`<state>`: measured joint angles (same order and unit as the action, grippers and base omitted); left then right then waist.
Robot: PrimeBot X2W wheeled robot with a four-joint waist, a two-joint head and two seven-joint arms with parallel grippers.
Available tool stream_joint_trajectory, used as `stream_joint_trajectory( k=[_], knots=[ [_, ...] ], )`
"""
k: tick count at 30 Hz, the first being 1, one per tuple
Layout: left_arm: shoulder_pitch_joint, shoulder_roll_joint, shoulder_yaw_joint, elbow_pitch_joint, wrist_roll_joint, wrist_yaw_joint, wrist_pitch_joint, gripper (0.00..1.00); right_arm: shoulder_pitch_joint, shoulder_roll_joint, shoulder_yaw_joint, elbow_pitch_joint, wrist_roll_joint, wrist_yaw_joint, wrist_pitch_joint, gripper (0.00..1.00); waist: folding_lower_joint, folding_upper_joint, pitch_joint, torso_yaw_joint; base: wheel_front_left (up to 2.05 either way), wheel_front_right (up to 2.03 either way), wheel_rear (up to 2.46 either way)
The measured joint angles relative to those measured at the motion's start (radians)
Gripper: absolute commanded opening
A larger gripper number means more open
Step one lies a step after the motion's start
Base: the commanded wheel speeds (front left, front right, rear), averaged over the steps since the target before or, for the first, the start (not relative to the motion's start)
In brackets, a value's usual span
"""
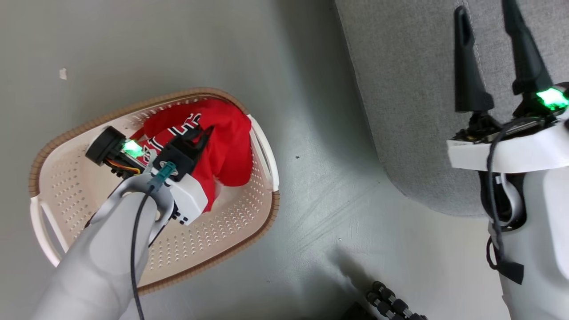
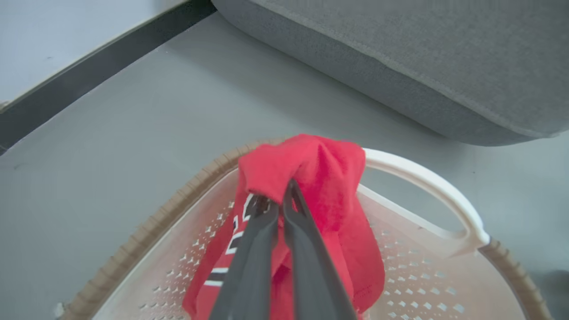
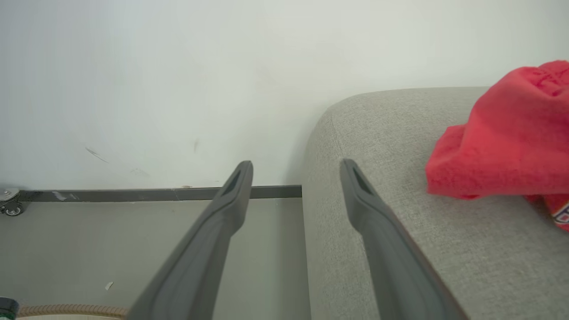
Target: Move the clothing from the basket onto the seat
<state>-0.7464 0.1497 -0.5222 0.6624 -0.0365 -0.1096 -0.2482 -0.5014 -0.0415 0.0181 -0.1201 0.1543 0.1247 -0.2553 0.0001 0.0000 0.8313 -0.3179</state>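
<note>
Currently on record, all positions taken from the basket (image 1: 75, 191):

1. basket: oval, cream, perforated, with a brown braided rim and white handles. It stands on the grey floor (image 1: 178, 44).
2. clothing, first piece: red jersey (image 1: 226, 142) with black-and-white lettering, inside the basket at the end nearest the seat. One fold is gathered up to about rim level. The rest hangs down towards the basket's bottom.
3. left hand (image 2: 280, 198): reaches down into the basket from above, fingers pressed together and pinching the raised fold of the jersey.
4. seat (image 1: 409, 89): grey woven upholstery, to the right of the basket and apart from it, with a strip of floor between.
5. clothing, second piece: red garment (image 3: 502, 146), out of the basket and lying on top of the seat. Which garment it is cannot be told.
6. right hand (image 3: 297, 166): well to the right of the basket, over the seat's corner, fingers spread and holding nothing.

Step in hand (judged): lifting the jersey out. The grasp is made, but the cloth is not yet clear of the basket.

Next move calls for: a rise high enough that the hanging tail clears the braided rim without snagging or tipping the basket. Then a carry rightward from the basket across the floor strip, and a release on the seat beside the red garment.
</note>
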Motion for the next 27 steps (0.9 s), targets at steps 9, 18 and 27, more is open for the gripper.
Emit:
stream_joint_trajectory(
  k=[9,18,27],
  knots=[
    [0.059,0.018,0.063,-0.179,-0.043,0.035,0.0,0.0,0.0,-0.001,0.027,0.048,-0.033,0.0,0.0,1.0,0.0,0.0,-0.048,0.035,0.0,0.0,0.0],
    [0.137,0.033,0.129,-0.379,-0.067,0.079,-0.001,0.0,0.0,-0.017,0.042,0.091,-0.042,0.0,0.0,1.0,0.0,0.0,-0.11,0.077,0.0,0.0,0.0],
    [0.22,0.051,0.182,-0.548,-0.087,0.109,-0.001,0.0,0.0,-0.036,0.059,0.131,-0.043,0.0,0.0,1.0,0.0,0.0,-0.188,0.119,0.0,0.0,0.0]
  ],
)
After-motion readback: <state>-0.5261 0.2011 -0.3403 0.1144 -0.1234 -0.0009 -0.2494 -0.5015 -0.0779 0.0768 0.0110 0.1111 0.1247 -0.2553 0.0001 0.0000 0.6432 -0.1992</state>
